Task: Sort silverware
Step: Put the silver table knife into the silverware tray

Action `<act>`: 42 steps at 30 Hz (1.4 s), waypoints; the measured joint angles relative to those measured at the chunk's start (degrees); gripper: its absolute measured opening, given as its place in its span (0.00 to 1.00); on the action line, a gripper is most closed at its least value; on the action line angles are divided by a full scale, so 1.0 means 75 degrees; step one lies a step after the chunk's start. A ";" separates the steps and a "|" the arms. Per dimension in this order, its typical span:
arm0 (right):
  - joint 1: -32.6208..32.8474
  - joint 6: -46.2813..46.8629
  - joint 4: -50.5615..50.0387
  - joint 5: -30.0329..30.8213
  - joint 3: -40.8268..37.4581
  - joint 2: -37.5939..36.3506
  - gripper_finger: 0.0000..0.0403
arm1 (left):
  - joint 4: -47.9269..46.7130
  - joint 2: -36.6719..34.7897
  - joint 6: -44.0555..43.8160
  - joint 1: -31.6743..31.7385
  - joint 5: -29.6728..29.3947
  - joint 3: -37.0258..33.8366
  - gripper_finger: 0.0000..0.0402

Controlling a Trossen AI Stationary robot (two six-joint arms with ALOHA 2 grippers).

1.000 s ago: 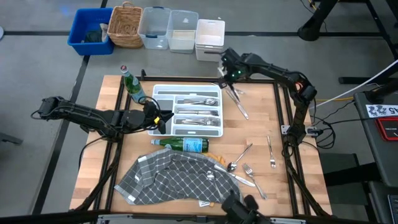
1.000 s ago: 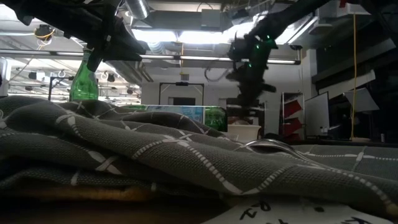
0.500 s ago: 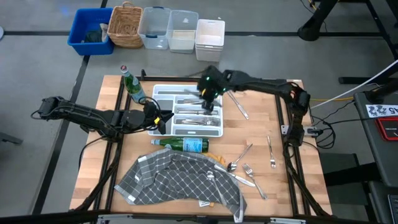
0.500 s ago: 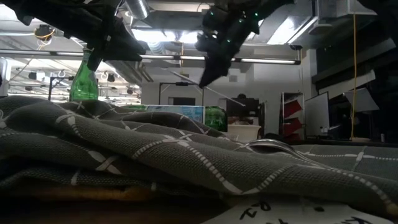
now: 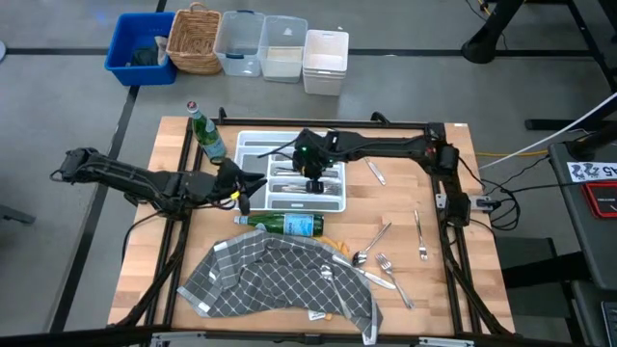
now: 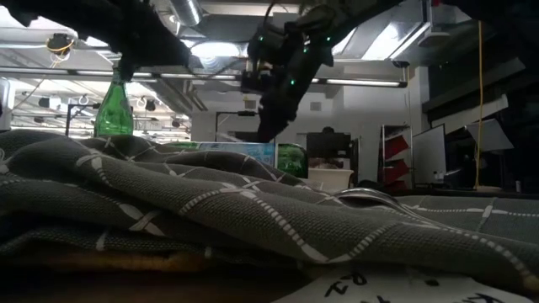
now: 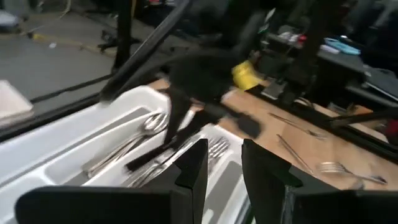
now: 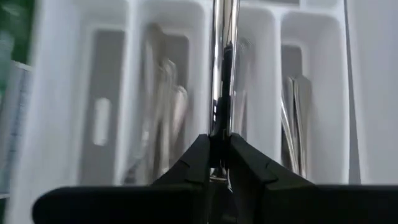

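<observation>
The wooden table (image 5: 145, 251) carries a white tray (image 5: 339, 204) near its far edge, an upright green bottle (image 5: 204, 135) at the far left corner and another bottle (image 5: 284, 225) lying mid-table. A grey checked cloth (image 5: 260, 280) covers the near edge (partly over some cutlery). Loose silverware (image 5: 386, 262) lies toward the right edge.

2 green bottles (image 5: 206, 135), 1 white tray (image 5: 253, 143), 1 grey cloth (image 5: 260, 275), 5 bins (image 5: 198, 40) behind the table.

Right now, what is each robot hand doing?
Left end effector: open, empty, beside the white tray.
Right end effector: shut on a piece of silverware, above the tray.
</observation>
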 joint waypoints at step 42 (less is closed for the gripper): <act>-0.0007 0.0012 0.0433 0.0007 0.0006 0.0533 0.26 | -0.3770 -0.3755 0.1224 -0.0972 -0.0002 0.0006 0.21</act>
